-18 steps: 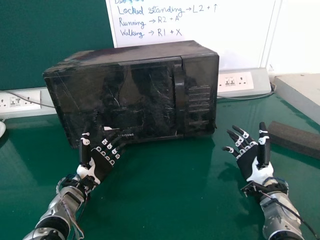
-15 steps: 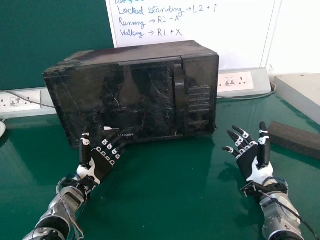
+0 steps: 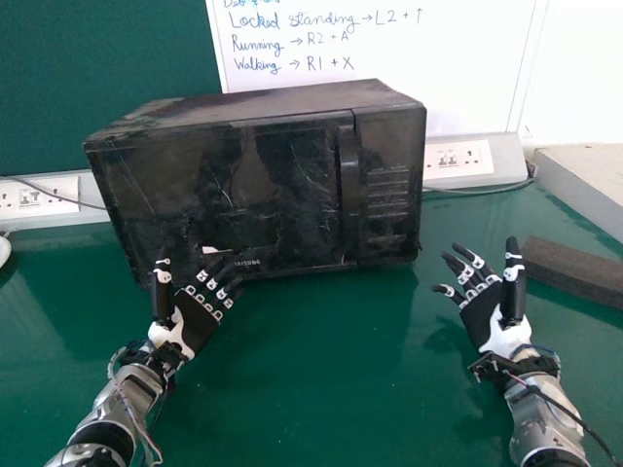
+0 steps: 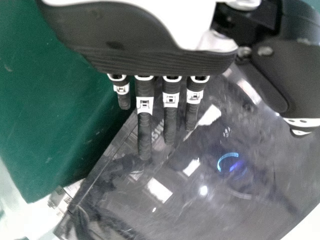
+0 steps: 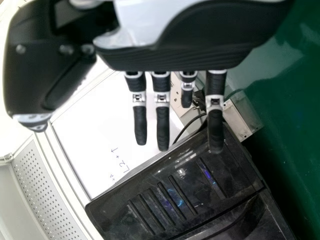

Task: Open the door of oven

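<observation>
A black oven stands on the green table in the head view, its door shut and its upright handle right of the middle of its front. My left hand is open in front of the oven's lower left part, palm up; I cannot tell whether it touches. In the left wrist view the straight fingers of my left hand lie over the glossy oven door. My right hand is open and empty, right of the oven and apart from it. In the right wrist view, my right hand has straight fingers, with the oven's button panel beyond.
A dark foam block lies at the right of the green table. Behind the oven are wall sockets, a cable and a whiteboard. A pale slab stands at the back right.
My left hand has shifted very slightly to the left in the head view, still open. The right hand and the oven have stayed where they were.
</observation>
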